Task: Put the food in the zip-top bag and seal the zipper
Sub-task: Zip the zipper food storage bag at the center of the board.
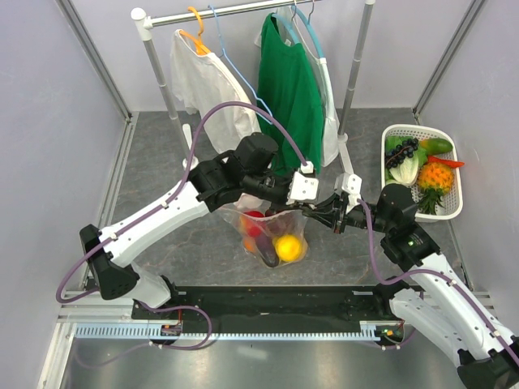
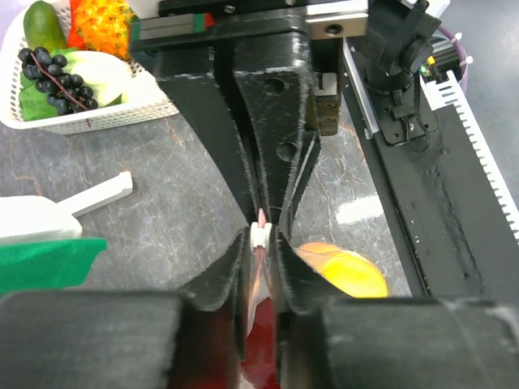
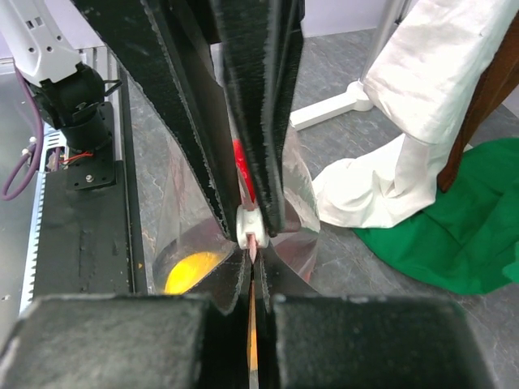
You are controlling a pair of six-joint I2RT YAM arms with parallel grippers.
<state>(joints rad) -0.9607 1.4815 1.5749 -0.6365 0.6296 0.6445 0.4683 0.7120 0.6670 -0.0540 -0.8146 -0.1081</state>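
Over the middle of the grey mottled table point(image 1: 203, 251), I hold the clear floppy zip-top bag up by its top edge. My left gripper point(image 2: 260, 247) pinches the narrow pale pink zipper strip point(image 2: 259, 271), its fingers nipped on either side of a small white slider piece point(image 2: 261, 235). My right gripper point(image 3: 253, 263) faces it from 3 o'clock, nose to nose, jaws pressed together on the same strip just beside the slider piece.

Inside the hanging bag lie glossy toy foods: a round yellow fruit point(image 1: 288, 247) at 4 o'clock, a red piece point(image 1: 254, 220) at 11 o'clock and a dark purple piece point(image 1: 268, 258) at 6 o'clock.

At 2 o'clock from the bag, well apart, a white slotted plastic basket point(image 1: 456, 182) holds a black grape bunch point(image 1: 403, 149), a pale green cabbage point(image 1: 403, 168) and an orange pineapple point(image 1: 436, 177). At 12 o'clock a green shirt point(image 1: 290, 89) and a white shirt point(image 1: 203, 85) hang from a white rail point(image 1: 219, 12).
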